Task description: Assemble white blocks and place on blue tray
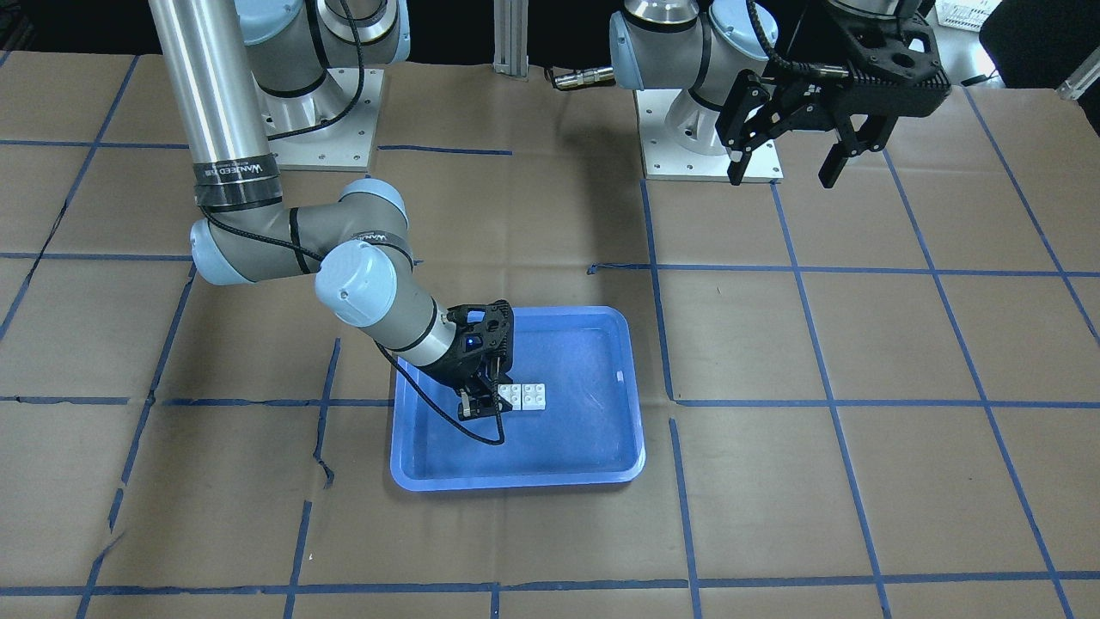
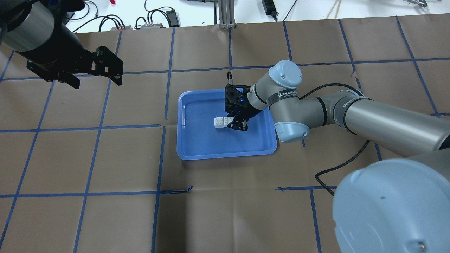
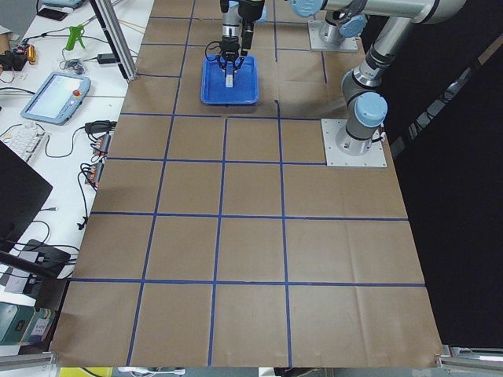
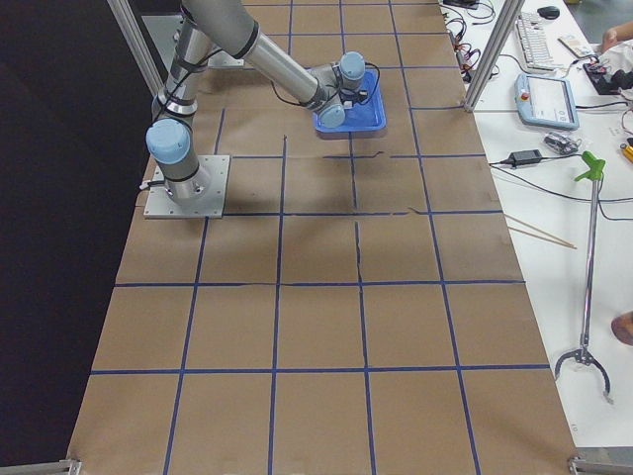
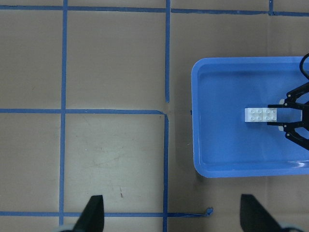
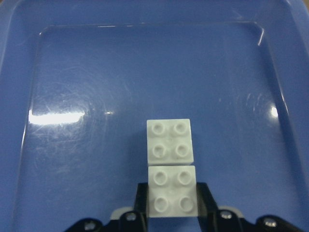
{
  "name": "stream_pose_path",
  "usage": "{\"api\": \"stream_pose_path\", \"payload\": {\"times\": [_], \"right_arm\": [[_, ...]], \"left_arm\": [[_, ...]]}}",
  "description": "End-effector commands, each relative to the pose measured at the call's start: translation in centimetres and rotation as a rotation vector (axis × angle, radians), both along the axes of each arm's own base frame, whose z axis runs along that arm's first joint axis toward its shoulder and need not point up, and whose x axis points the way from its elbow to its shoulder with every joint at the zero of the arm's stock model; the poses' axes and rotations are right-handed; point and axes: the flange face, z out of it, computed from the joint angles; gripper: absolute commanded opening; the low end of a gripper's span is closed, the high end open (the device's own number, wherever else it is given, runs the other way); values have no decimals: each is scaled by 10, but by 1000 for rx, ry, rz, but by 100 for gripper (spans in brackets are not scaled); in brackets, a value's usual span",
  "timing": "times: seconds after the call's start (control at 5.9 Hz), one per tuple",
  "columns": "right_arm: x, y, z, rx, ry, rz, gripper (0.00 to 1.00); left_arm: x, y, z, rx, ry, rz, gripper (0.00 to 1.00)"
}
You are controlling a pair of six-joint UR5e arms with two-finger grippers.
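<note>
1. Closest in, the right gripper clasps the near brick of the white blocks between narrow fingers, low, to set them down
2. Both bricks lie studs up, end to end and touching, on the floor of the blue tray, so placement looks nearly done
3. Farther off, the left gripper hangs spread wide, well apart from the tray

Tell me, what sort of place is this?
Most likely a robotics research lab: two robot arms bolted to a paper-covered table with a blue tape grid, the right gripper with its jaws around one of two toy-like white blocks, and a side bench holding a control tablet and cables.
</note>
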Motion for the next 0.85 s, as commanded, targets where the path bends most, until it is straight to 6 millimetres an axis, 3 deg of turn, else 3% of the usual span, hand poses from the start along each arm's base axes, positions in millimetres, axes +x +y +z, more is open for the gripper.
{"api": "stream_pose_path", "payload": {"times": [0.0, 0.51, 0.68], "right_arm": [[1, 0, 1, -2, -2, 2, 27], [1, -1, 2, -9, -5, 2, 27], [1, -1, 2, -9, -5, 2, 36]], "left_arm": [[0, 0, 0, 0, 0, 0, 99], [0, 0, 1, -3, 0, 0, 99], [0, 0, 1, -1, -2, 0, 100]]}}
